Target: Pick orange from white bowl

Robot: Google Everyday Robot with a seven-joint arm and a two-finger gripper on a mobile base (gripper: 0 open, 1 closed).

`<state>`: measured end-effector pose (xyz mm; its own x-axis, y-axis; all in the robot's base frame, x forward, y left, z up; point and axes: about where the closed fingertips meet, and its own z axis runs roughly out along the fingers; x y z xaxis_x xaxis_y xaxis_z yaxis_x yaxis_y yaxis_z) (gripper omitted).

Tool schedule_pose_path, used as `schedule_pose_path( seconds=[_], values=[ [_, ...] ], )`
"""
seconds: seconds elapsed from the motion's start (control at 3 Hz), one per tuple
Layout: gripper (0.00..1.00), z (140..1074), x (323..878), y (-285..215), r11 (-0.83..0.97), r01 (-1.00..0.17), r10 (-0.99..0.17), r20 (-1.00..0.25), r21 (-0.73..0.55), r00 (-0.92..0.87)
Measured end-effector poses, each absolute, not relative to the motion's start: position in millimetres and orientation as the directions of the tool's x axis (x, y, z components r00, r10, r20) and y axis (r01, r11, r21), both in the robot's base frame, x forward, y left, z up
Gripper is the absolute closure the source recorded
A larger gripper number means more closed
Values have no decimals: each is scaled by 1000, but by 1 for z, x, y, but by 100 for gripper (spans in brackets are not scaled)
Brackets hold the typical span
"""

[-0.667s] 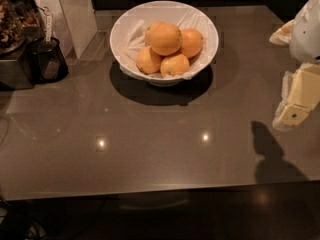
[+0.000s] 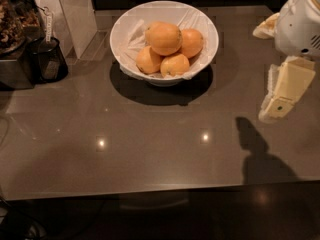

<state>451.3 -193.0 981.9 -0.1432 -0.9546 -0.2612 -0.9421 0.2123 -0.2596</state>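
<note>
Gripper [image 2: 280, 96], grip state unclear, well right of white bowl [image 2: 116, 36] with orange [image 2: 164, 38] atop smaller oranges [image 2: 175, 65]

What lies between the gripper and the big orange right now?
In the camera view, the gripper hangs at the right edge; between it and the orange lie bare countertop, the white bowl's right rim and one smaller orange.

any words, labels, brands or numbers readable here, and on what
None can be read.
The pale tag on the dark container at far left: too blurred to read.
On the orange and white bowl: no lettering visible.
On the tool, at right above the table: no lettering visible.
</note>
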Motion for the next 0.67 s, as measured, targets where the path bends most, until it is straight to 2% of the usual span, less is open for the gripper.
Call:
schedule_pose_path(
  seconds=[0.67],
  values=[
    [0, 987, 501, -104, 33, -977, -909, -412, -213, 60]
  ],
)
